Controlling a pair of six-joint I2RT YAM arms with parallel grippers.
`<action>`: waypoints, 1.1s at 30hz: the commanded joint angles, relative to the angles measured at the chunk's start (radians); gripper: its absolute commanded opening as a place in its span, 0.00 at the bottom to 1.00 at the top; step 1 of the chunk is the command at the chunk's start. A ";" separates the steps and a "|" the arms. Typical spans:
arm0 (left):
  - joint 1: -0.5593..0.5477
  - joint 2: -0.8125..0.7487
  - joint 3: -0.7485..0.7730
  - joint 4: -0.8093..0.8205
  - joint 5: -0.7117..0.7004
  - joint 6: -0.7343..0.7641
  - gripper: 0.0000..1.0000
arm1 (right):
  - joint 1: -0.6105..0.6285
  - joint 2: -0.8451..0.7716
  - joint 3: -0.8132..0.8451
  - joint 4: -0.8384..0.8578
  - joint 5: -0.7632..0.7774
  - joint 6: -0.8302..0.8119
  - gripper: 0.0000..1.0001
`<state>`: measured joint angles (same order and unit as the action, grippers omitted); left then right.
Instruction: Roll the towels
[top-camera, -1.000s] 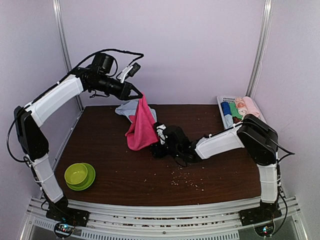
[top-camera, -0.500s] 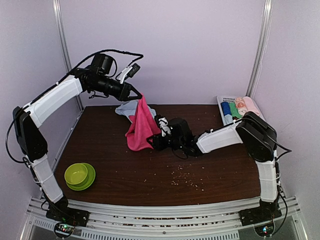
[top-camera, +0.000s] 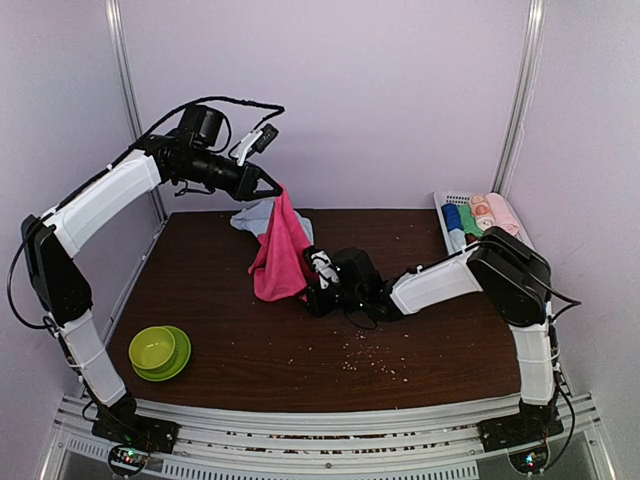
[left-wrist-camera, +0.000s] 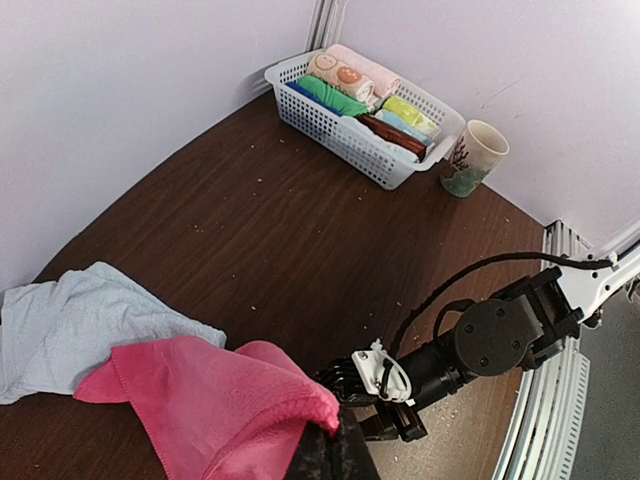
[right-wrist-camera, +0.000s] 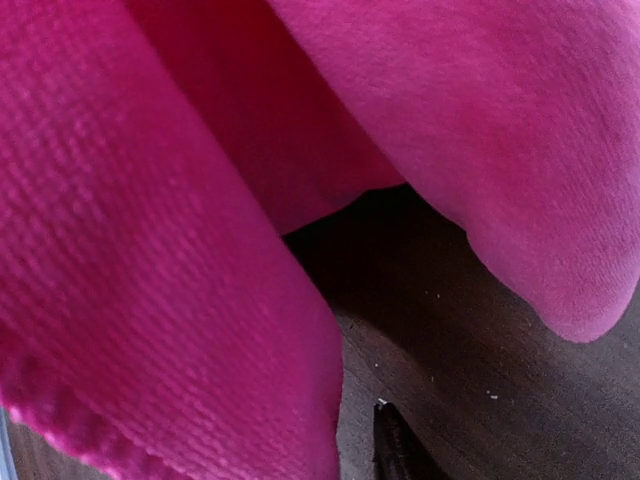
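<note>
Cloth hung straight down from the left gripper (top-camera: 272, 188), which was clenched on one corner of the pink towel (top-camera: 282, 255) and raised high above the table (top-camera: 430, 340). I judge it was lifted this way so that the towel would open under its own weight and show its free edges. The lowest part of the towel reached down to the table, or very near it, well under the left fingers. The right gripper (top-camera: 312, 290) was low, close over the table, directly at the hanging bottom edge of the towel. In the right wrist view the pink fabric filled almost everything, with only one dark fingertip (right-wrist-camera: 396, 452) visible at the bottom. Whether these jaws had really closed on the cloth, I could not tell. The position suggests the right arm came for a second corner, so that the two arms could spread the towel flat before rolling. The blue towel (top-camera: 258, 215) lay crumpled on the table below and behind the left gripper, not yet touched. Far to the outer side of the right gripper stood a white basket (left-wrist-camera: 330, 115) with small rolled cloths, and a green bowl (top-camera: 155, 350) sat well apart, near the base of the left arm
</note>
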<state>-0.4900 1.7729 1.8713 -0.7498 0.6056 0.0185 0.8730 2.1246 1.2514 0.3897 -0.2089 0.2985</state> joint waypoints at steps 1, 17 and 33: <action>-0.004 -0.028 -0.004 0.050 0.003 0.020 0.00 | 0.004 -0.009 0.026 -0.032 0.057 -0.006 0.22; -0.004 0.007 -0.162 0.050 -0.113 0.231 0.86 | 0.010 -0.519 -0.095 -0.660 0.571 -0.013 0.00; -0.074 0.013 -0.489 0.264 -0.373 0.660 0.98 | -0.029 -0.627 0.033 -0.932 0.861 -0.023 0.00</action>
<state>-0.5056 1.7924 1.4536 -0.6125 0.3138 0.5724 0.8455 1.5005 1.1847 -0.4595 0.4938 0.2829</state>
